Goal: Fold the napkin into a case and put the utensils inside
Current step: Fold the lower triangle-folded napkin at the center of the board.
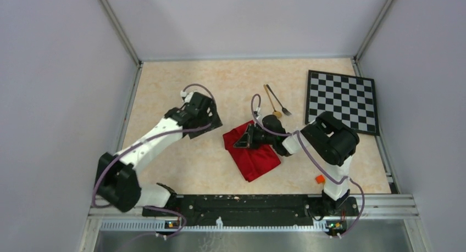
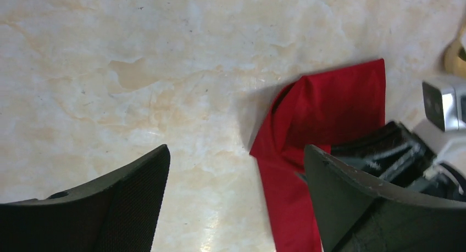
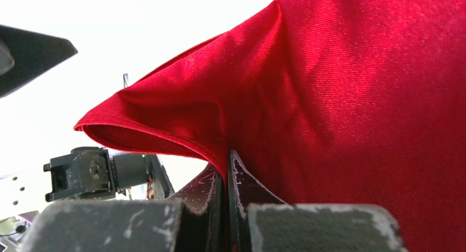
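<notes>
The deep-red napkin (image 1: pixel 254 156) lies partly folded mid-table, its left edge lifted into a peak. My right gripper (image 1: pixel 245 138) is shut on that raised edge; in the right wrist view the cloth (image 3: pixel 357 98) is pinched between the closed jaws (image 3: pixel 227 160). My left gripper (image 1: pixel 211 122) hangs open just left of the napkin, touching nothing. In the left wrist view its fingers (image 2: pixel 115 200) stand wide apart over bare table (image 2: pixel 236 202), with the napkin (image 2: pixel 329 106) to the right. The gold spoon (image 1: pixel 270 102) and dark fork (image 1: pixel 280 104) lie together behind the napkin.
A black-and-white checkered board (image 1: pixel 343 101) lies at the back right. A small orange block (image 1: pixel 319 179) sits near the right arm's base. Grey walls enclose the table (image 1: pixel 176 87) on three sides.
</notes>
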Tool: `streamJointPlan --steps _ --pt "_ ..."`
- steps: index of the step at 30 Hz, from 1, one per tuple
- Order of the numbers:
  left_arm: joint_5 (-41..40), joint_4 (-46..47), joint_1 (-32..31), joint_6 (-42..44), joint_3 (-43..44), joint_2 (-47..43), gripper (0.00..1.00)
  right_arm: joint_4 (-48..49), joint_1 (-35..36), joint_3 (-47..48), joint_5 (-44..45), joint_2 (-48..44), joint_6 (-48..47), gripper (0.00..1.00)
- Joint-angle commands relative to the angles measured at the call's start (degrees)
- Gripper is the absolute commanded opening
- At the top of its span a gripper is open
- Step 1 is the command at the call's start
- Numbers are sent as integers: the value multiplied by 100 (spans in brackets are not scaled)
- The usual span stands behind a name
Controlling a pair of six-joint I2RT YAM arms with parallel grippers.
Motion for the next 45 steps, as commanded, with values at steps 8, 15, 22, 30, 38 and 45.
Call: streamJointPlan --steps 8,15,22,30,38,45 --pt "2045 3076 331 835 -2389 -1541 36 -382 -209 654 -339 263 -91 0" --pt "2558 3491 455 882 -2273 -718 13 -545 -266 736 -389 248 -174 0" --pt "3200 3930 460 743 -1831 92 9 -695 -264 912 -501 277 -276 0" --pt "3161 4018 469 586 -1578 490 9 -1581 -272 1209 -396 77 -830 3" --pt "3326 4466 471 531 -1310 1147 7 -2146 -301 1338 -268 -149 -1146 6" --pt "3486 4779 475 639 -1099 1692 7 -2625 -304 1355 29 -454 -1477 10"
